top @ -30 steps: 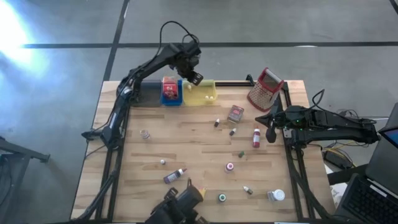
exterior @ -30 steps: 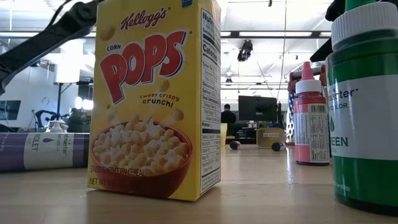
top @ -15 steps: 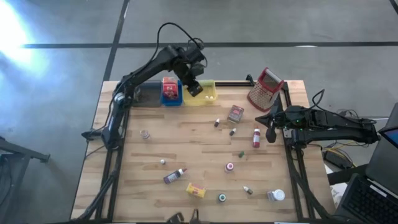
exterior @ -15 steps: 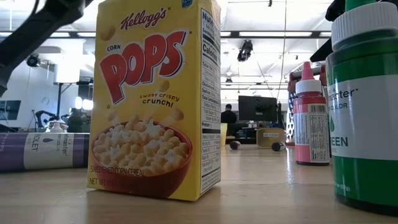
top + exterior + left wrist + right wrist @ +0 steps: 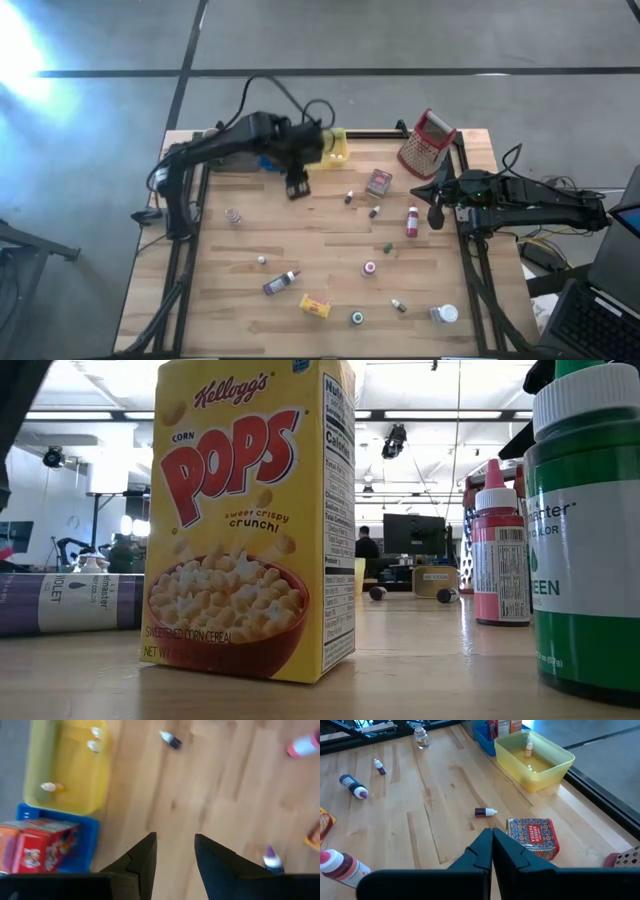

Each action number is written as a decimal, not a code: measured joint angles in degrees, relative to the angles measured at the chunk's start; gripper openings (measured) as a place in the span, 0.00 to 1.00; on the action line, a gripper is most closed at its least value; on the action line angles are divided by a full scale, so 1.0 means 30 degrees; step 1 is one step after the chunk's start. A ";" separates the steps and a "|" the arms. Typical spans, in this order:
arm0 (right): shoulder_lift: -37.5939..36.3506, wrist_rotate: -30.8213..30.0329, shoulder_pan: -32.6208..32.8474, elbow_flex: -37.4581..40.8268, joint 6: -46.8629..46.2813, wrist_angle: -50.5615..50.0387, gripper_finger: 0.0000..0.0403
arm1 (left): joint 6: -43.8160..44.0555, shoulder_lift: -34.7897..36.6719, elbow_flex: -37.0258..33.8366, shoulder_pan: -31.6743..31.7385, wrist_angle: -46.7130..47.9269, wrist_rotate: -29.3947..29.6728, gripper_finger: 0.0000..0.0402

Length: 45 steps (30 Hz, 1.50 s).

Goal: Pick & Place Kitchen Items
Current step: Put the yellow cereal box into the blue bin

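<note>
Small kitchen items lie scattered on the wooden table: a patterned tin [image 5: 378, 182], a red bottle [image 5: 412, 222], a purple bottle [image 5: 282, 282], a yellow cereal box [image 5: 316, 306] standing upright [image 5: 250, 520], a little jar [image 5: 233, 215], and green-capped [image 5: 357, 318] and pink-capped [image 5: 370, 268] bottles. My left gripper [image 5: 297, 189] hovers open [image 5: 175, 837] over bare wood just near of the trays, touching nothing. My right gripper [image 5: 436, 216] waits shut [image 5: 492, 831] at the table's right side, near the tin [image 5: 532, 837].
A yellow tray [image 5: 336, 148] holding tiny bottles [image 5: 50, 786] and a blue tray [image 5: 30, 815] with red boxes [image 5: 40, 847] sit at the far edge. A metal grater with red handle [image 5: 427, 142] stands far right. Bare wood lies around the left gripper.
My left gripper has come away from above the yellow and blue trays, moving toward the near edge and up over the bare wood in front of them. A dark shape at the table's near edge that hid the cereal box has gone out of the high view.
</note>
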<state>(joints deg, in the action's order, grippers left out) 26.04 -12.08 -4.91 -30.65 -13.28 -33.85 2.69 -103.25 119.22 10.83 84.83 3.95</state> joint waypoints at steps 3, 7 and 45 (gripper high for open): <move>0.0000 0.0003 0.0000 0.0000 0.0000 0.0000 0.02 | 0.0498 0.1108 -0.1660 -0.1225 -0.0250 0.0566 0.34; 0.0007 0.0003 0.0000 0.0000 0.0000 0.0000 0.02 | 0.1430 0.2467 -0.3844 -0.2586 -0.0631 0.1384 0.34; 0.0007 -0.0004 -0.0007 0.0000 0.0000 0.0000 0.02 | 0.3185 0.8033 -1.5901 -1.2940 -0.8914 0.1362 0.34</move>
<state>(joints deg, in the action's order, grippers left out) 26.06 -12.10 -4.93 -30.65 -13.28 -33.85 12.24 -79.15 71.52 -27.99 58.08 8.04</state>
